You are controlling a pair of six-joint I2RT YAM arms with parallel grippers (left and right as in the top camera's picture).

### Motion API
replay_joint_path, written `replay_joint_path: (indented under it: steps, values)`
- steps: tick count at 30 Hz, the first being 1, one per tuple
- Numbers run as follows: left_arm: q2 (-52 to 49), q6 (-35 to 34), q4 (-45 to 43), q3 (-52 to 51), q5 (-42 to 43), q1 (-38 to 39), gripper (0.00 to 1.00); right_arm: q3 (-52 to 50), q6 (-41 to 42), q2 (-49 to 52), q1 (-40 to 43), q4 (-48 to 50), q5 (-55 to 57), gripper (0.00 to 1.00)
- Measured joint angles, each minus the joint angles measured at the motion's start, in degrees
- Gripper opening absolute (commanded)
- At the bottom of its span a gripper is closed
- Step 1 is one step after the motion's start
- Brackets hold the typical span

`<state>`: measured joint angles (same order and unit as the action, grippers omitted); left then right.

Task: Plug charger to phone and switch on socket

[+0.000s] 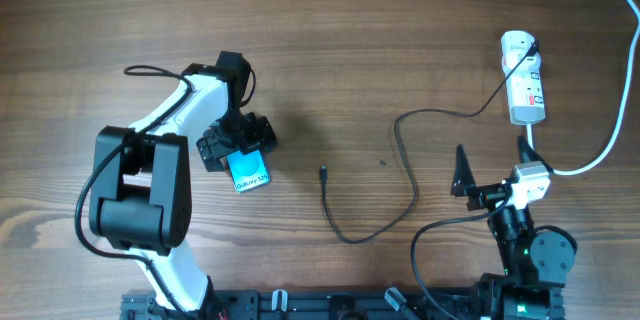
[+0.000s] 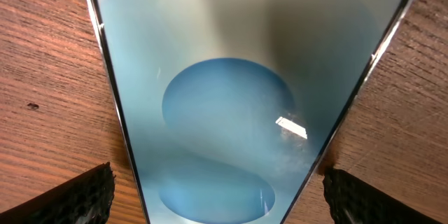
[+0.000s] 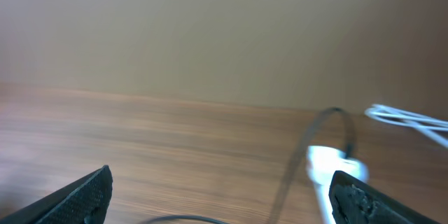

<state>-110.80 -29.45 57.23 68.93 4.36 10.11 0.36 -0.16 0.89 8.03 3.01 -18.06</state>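
"On the wooden table [image 1: 330, 50], what lies where?"

"Seen from above, the phone [image 1: 250, 172] lies flat, screen up, left of centre. The left gripper [image 2: 218, 182] is down over it with jaws spread, one textured pad [image 2: 77, 199] on each long side. Wood shows between the left pad and the phone's edge, so it straddles the phone without clamping it. The charger [image 1: 352, 240], a thin black cable, loops across the middle. Its small connector [image 1: 323, 172] lies loose to the right of the phone, apart from it. The other end runs up to the socket [image 1: 524, 90], a white power strip at the far right, where a black plug [image 1: 531, 52] seems seated. A thick white cord [image 1: 600, 155] leaves the strip."

"And the right gripper?"

"The right gripper [image 3: 220, 192] hangs right of the cable loop, jaws wide, holding nothing. Its camera view is blurred."

"What is the step, and how to do it well?"

"I judge it to be securing the phone; nothing is plugged into it yet. Close squarely on the two long edges, not the glass, firmly enough that the phone will not skid when the connector is pushed in. Keep the charging end free of the fingers. I cannot tell which short end has the port. The right gripper should take the cable just behind the metal tip, so the tip stays level. Switching on the socket comes last."
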Motion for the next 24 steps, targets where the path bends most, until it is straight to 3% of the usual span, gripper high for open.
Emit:
replay_joint_path:
  steps: [5, 8, 16, 19, 21, 24]
  values:
    - [0.0, 0.0, -0.2, 0.0, 0.0, 0.0, 1.0, 5.6, 3.4, 2.3, 0.0, -4.2, -3.6, 1.0]
    - [0.0, 0.0, -0.2, 0.0, 0.0, 0.0, 1.0, 20.2, 4.3, 9.5, 0.0, -9.4, -4.0, 1.0]
    - [0.0, -0.5, 0.6, 0.0, -0.2, 0.0, 1.0, 60.1, -0.7, 37.3, 0.0, -47.5, -6.3, 1.0]
    - [0.0, -1.3, -0.1, 0.0, -0.2, 0.0, 1.0, 66.5, 0.2, 43.9, 0.0, -52.3, -7.7, 1.0]
    - [0.0, -1.4, -1.2, 0.0, -0.2, 0.0, 1.0, 67.3, 2.8, 46.0, 0.0, -52.8, -10.3, 0.89]
    - [0.0, -1.9, -2.3, 0.0, -0.2, 0.0, 1.0, 67.3, 4.4, 47.6, 0.0, -55.3, -15.3, 0.82]
